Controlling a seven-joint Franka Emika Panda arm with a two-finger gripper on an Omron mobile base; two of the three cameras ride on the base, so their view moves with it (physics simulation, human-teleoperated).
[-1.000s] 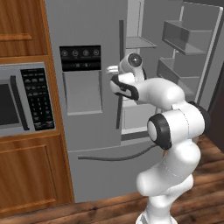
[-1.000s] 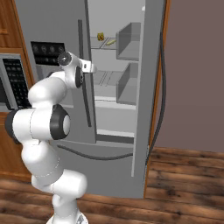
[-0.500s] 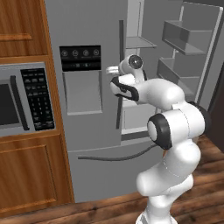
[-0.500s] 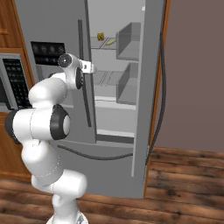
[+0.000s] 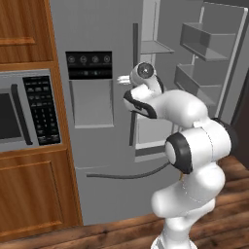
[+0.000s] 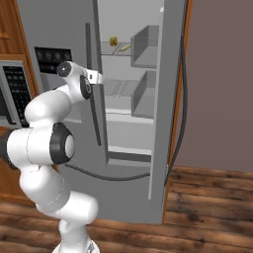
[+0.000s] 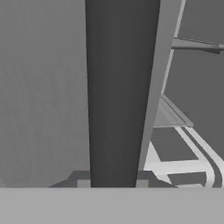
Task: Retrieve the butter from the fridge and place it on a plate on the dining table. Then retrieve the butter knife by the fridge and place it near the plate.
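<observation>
While the gripper [image 5: 121, 79] is pressed together on the left door's dark handle [image 7: 118, 92], the butter [image 6: 125, 48] — small, light, probably soft — is best pinched across its short sides.

Fridge [image 6: 163, 99] right door open, butter [image 6: 125, 48] on top shelf

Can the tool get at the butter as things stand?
Probably not yet: the tool is shut on the left door handle. The butter sits on the upper shelf, right door open, so the way looks free once it lets go.

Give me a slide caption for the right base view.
Arm reaching at the open fridge, butter on its top shelf.
</observation>
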